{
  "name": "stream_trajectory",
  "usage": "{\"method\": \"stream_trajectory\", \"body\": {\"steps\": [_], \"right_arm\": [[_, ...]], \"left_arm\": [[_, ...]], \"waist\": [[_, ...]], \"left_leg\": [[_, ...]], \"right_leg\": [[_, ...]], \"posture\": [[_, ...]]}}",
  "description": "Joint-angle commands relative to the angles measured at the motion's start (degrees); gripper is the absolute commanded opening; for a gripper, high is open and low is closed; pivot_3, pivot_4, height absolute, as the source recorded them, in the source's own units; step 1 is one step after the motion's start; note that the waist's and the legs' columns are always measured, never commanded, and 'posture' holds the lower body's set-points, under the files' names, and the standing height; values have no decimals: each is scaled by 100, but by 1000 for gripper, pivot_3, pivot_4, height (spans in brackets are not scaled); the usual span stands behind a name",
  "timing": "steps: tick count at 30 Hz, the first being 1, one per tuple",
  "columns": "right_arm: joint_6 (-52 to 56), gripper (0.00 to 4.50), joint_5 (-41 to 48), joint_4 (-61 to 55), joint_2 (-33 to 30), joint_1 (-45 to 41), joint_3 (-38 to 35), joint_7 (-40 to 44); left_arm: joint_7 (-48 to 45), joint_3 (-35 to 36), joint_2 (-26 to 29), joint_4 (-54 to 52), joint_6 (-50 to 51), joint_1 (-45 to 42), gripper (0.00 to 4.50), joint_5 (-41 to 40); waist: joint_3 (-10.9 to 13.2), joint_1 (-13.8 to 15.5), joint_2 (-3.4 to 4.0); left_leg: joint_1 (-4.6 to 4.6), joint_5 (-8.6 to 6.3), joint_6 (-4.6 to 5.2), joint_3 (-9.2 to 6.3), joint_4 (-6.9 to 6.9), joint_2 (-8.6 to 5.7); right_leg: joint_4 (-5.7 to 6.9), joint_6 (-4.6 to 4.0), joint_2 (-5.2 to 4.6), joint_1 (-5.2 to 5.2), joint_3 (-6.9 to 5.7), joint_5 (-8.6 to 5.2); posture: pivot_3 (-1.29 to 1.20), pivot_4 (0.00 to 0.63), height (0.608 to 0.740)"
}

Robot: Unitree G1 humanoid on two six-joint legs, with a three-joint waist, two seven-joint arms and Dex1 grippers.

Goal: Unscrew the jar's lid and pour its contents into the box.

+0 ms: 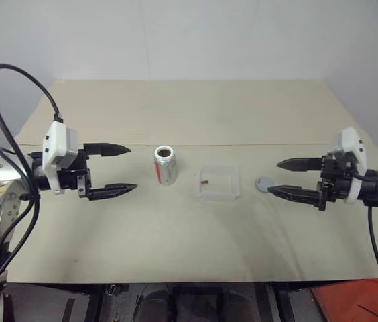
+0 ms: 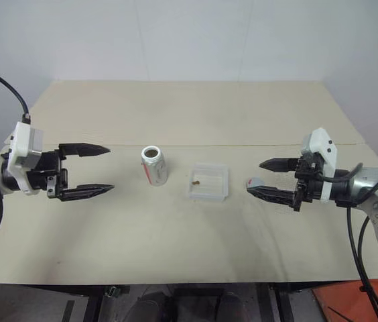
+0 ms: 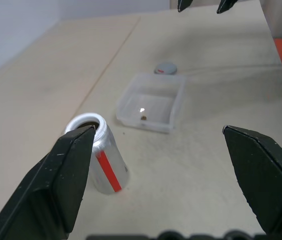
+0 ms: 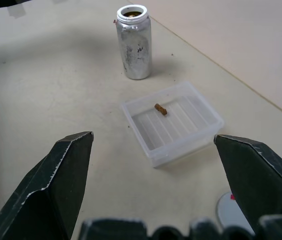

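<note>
End of the pour: the jar (image 1: pixel 165 164) stands upright and uncapped on the table (image 1: pixel 175 114), just left of the box (image 1: pixel 219 182), which holds a small brown piece of the contents (image 1: pixel 204 181). The lid (image 1: pixel 265 184) lies flat right of the box. Left gripper (image 1: pixel 123 170) and right gripper (image 1: pixel 281 177) hover apart from all of it, fingers spread and empty. Judged complete; any retreat should stay high to avoid tipping the jar

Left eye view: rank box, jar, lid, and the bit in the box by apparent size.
1. box, widest footprint
2. jar, narrower than the box, standing upright with its mouth open
3. lid, partly hidden behind the right pincer, so possibly undersold
4. brown bit, a speck
</note>
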Motion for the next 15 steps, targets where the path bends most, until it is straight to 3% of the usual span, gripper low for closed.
{"method": "stream_trajectory", "body": {"steps": [1, 15], "right_arm": [[-202, 4500, -27, -43, -96, -5, -247, 26], [-345, 4500, -199, 7, -112, -71, -155, 61]], "left_arm": [[87, -20, -77, -178, -43, -29, 4444, -25], [123, 5, -160, -307, 23, 79, 4444, -98]], "waist": [[0, 0, 0], [0, -1, 0]], "left_leg": [[0, 0, 0, 0, 0, 0], [0, 0, 0, 1, 0, 1]], "right_leg": [[0, 0, 0, 0, 0, 0], [0, 0, 0, -1, 2, 0]], "posture": [[0, 150, 740], [0, 150, 740]]}}
